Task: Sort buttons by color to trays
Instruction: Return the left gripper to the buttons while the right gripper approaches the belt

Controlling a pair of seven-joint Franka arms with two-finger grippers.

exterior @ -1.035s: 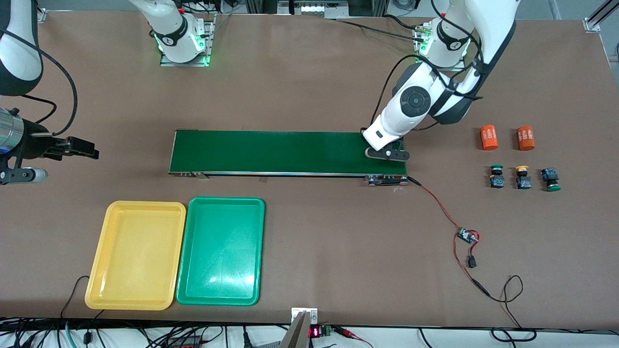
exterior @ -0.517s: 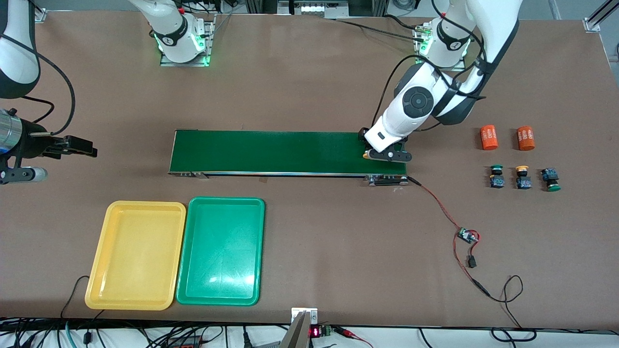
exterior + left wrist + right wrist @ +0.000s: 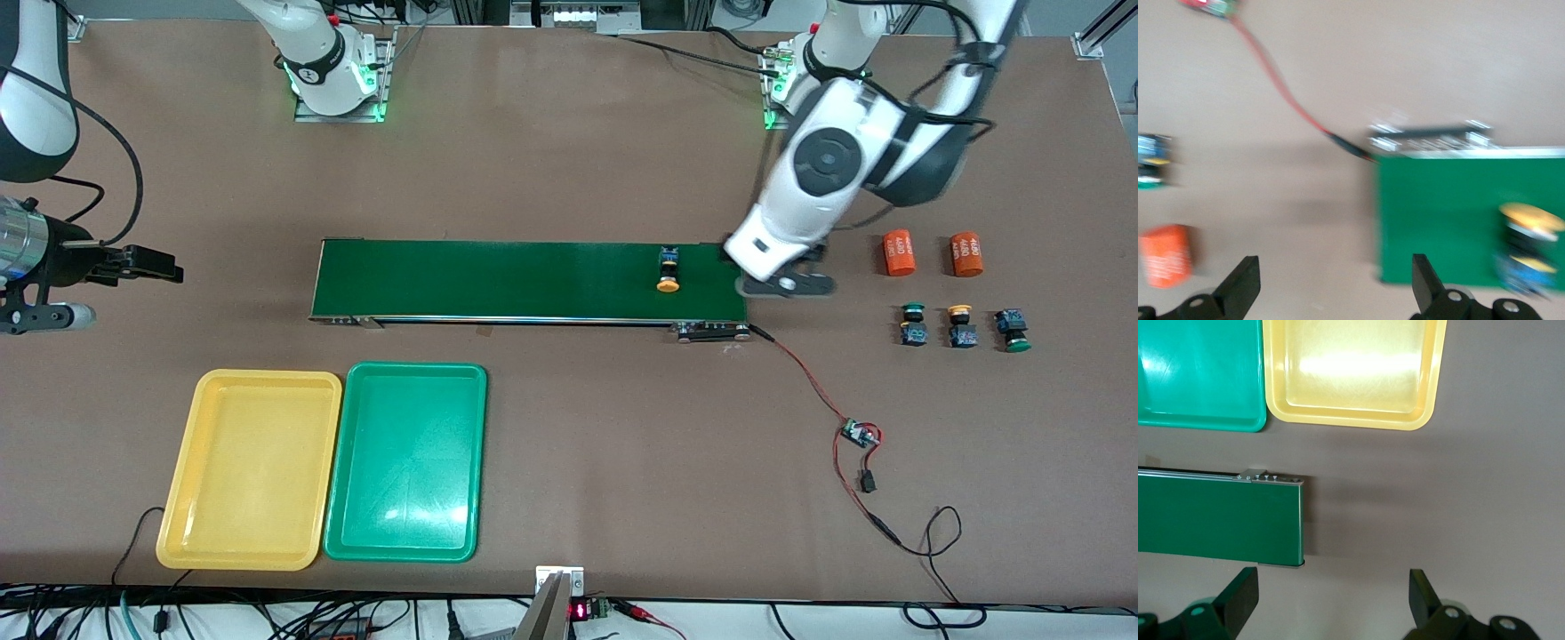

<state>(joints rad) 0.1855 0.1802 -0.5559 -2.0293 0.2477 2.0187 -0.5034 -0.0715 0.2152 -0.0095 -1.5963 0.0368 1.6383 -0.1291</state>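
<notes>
A yellow-capped button [image 3: 668, 269] [image 3: 1528, 248] lies on the dark-green conveyor belt [image 3: 533, 280] near its end toward the left arm. My left gripper [image 3: 787, 286] [image 3: 1335, 288] hangs open and empty over the bare table just off that belt end. Three more buttons stand in a row on the table: a green-capped one [image 3: 912, 324], a yellow-capped one [image 3: 961, 326], and another green-capped one [image 3: 1013, 331]. The yellow tray [image 3: 251, 469] [image 3: 1351, 421] and the green tray [image 3: 407, 462] [image 3: 1198, 423] lie side by side, nearer the camera than the belt. My right gripper [image 3: 169, 269] [image 3: 1331, 597] waits open beside the belt's other end.
Two orange cylinders [image 3: 899, 254] [image 3: 966, 254] lie just farther from the camera than the row of buttons. A red wire [image 3: 805, 378] runs from the belt's end to a small circuit board [image 3: 859, 434]. Cables hang along the table's near edge.
My left gripper opened and let go of the yellow-capped button on the belt, then swung off the belt toward the left arm's end. The right arm barely moved.
</notes>
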